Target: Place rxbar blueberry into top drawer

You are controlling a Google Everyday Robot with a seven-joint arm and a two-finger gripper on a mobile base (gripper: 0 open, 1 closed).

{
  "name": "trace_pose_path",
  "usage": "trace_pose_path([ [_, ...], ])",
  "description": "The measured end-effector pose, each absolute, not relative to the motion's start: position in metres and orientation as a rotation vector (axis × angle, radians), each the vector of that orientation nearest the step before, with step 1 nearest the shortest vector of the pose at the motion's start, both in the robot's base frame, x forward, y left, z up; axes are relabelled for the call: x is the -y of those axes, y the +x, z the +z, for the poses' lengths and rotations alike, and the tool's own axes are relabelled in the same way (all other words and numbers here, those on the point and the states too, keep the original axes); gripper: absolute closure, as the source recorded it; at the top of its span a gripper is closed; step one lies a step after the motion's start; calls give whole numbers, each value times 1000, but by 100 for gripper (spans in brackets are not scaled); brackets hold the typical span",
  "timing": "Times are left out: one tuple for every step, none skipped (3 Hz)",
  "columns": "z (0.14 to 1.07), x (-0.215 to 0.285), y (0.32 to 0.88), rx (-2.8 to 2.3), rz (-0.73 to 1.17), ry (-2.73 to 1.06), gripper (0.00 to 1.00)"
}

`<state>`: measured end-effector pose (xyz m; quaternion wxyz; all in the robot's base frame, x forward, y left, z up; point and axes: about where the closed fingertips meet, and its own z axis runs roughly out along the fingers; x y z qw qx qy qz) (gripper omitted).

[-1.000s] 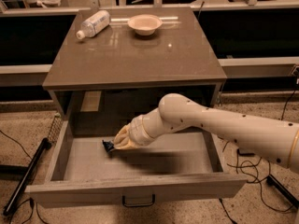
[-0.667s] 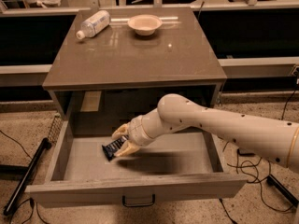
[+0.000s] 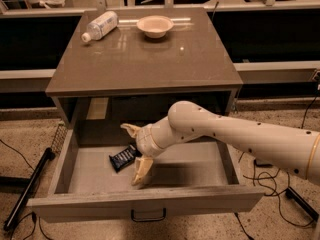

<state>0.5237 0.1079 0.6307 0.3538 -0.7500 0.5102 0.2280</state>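
The top drawer is pulled out, showing its pale grey floor and a dark handle on its front. The rxbar blueberry, in a dark navy wrapper, lies flat on the drawer floor at the left middle. My gripper hangs inside the drawer just right of the bar, fingers spread wide, one pointing up and left and one pointing down. It holds nothing. My white arm reaches in from the right.
On the cabinet top a clear plastic bottle lies at the back left and a white bowl stands at the back middle. A dark pole lies on the floor to the left; cables run on the right.
The gripper has opened and let go of the bar, which now lies on the drawer floor. The gripper has hardly moved and is just right of the bar.
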Motion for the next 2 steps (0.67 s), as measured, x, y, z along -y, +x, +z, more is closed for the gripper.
trace_pose_path([
  [657,-98,522,-1419,613,-1841,0],
  [688,-86,519,-1455,580,-1775,0],
])
